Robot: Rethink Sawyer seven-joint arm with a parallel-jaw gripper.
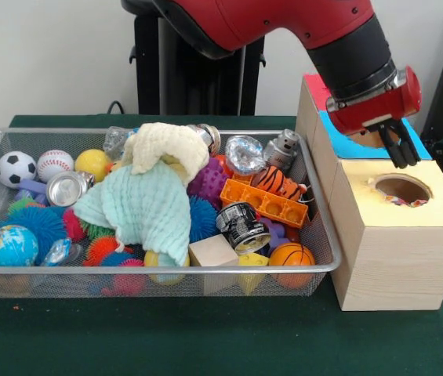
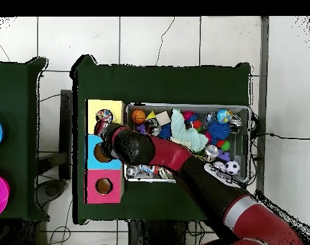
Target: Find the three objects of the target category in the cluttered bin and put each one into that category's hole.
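Printed fabric bundle (image 1: pixel 404 201) down inside the hole (image 1: pixel 402 189) of the yellow-faced box (image 1: pixel 397 239), red and white patches just visible at the opening's rim; directly below and slightly toward the camera from the gripper (image 1: pixel 401 155). Gripper hanging over the seam between the blue-faced box (image 1: pixel 346 145) and the yellow one, black fingers (image 1: pixel 394 146) close together, nothing between them, tips above the hole's far edge. Overhead, multicoloured bundle (image 2: pixel 104 115) seen in the yellow hole (image 2: pixel 104 116), gripper (image 2: pixel 105 133) just beside it. Bin (image 1: pixel 327 251) off to the gripper's side, touching the boxes, crowded: mint-green cloth (image 1: pixel 143 207) under cream cloth (image 1: pixel 166 149), orange block (image 1: pixel 263 202), basketball (image 1: pixel 291 256), globe ball (image 1: pixel 12 245), soccer ball (image 1: pixel 16 168).
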